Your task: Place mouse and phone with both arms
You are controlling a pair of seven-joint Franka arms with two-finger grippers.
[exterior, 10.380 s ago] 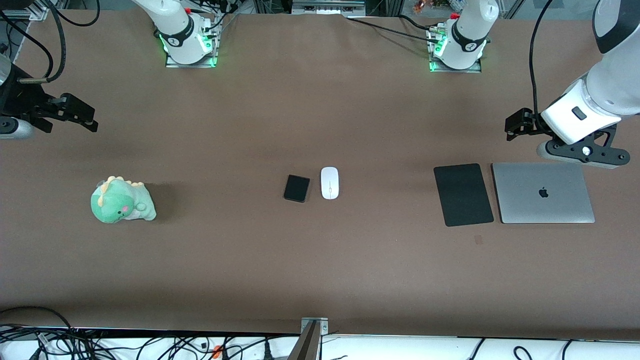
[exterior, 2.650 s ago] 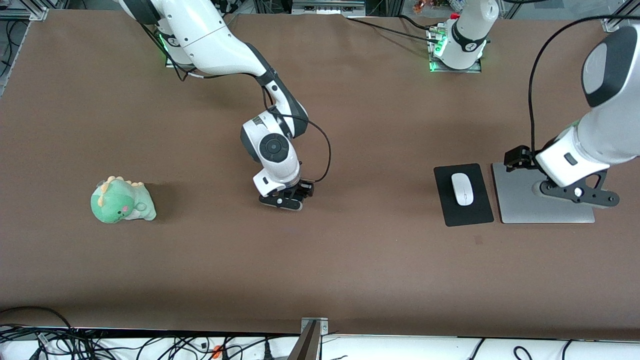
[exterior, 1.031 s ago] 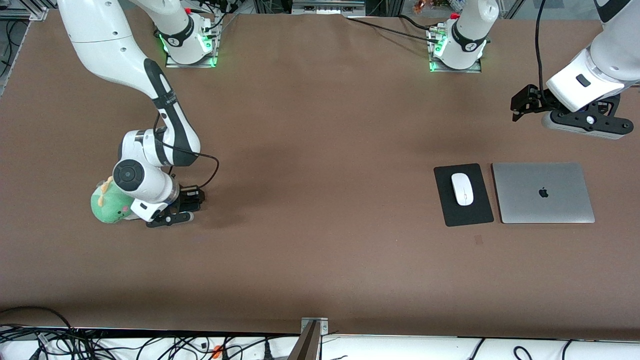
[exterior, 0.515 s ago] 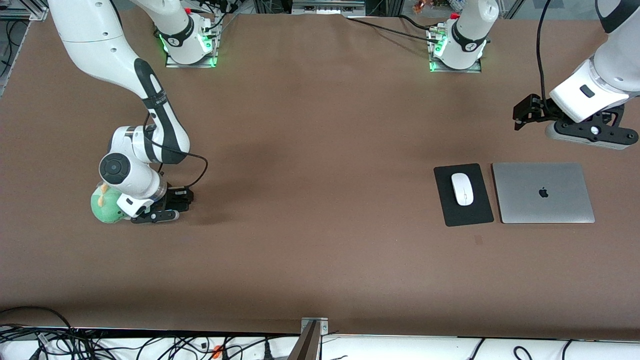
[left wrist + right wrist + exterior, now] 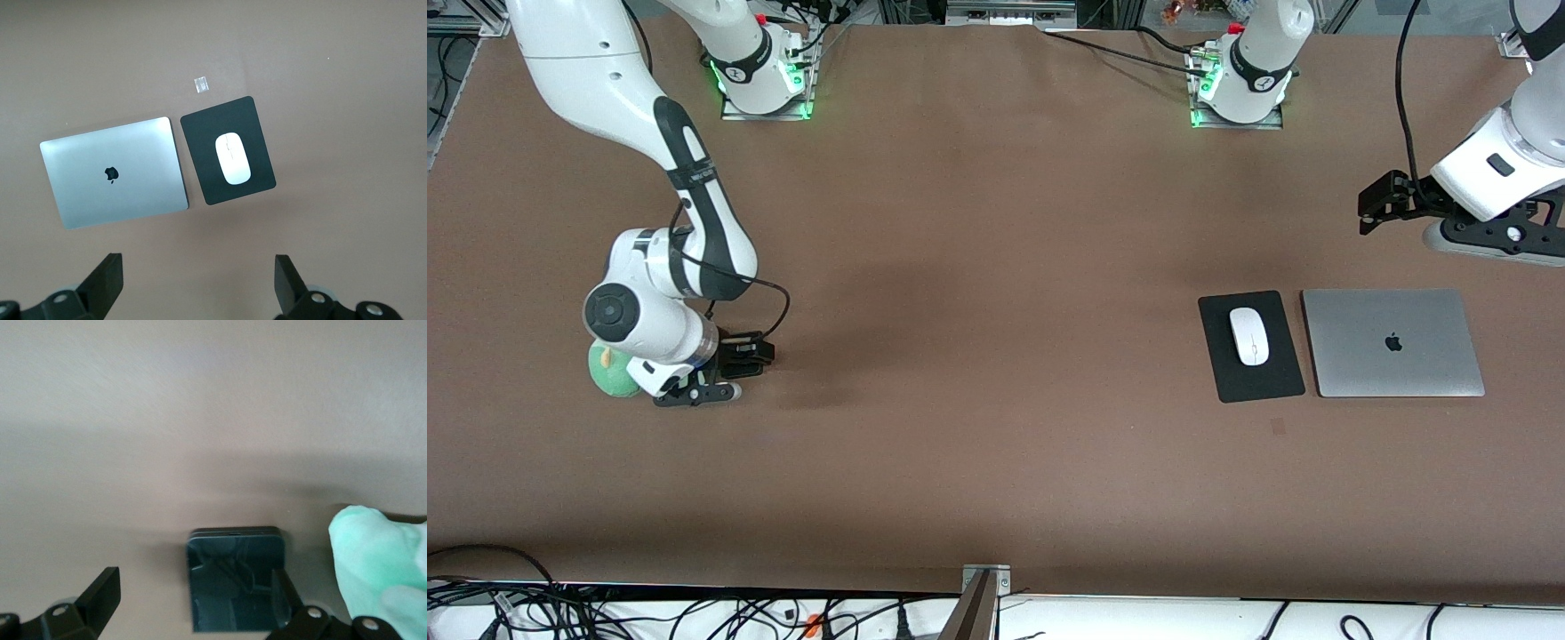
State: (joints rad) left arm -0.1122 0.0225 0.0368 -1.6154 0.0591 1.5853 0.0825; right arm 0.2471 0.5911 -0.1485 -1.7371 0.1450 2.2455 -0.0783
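Observation:
The white mouse [image 5: 1249, 335] [image 5: 232, 158] rests on a black pad [image 5: 1263, 380] [image 5: 200, 133] beside a closed silver laptop. My left gripper [image 5: 1494, 244] [image 5: 198, 267] hangs open and empty over bare table, close to the laptop. The black phone [image 5: 227, 580] lies flat on the table next to a green plush dinosaur [image 5: 609, 373] [image 5: 380, 553]. My right gripper [image 5: 694, 389] [image 5: 193, 583] stands open just over the phone, which lies closer to one finger than the other. In the front view the right hand hides the phone.
The silver laptop [image 5: 1392, 342] [image 5: 113, 173] lies toward the left arm's end of the table. A small scrap of tape [image 5: 1278, 426] [image 5: 201, 85] sits nearer to the front camera than the pad. Both arm bases stand along the table's back edge.
The right hand has slid farther over the plush dinosaur, and its jaws have stayed open. The left gripper has drifted toward the left arm's end of the table.

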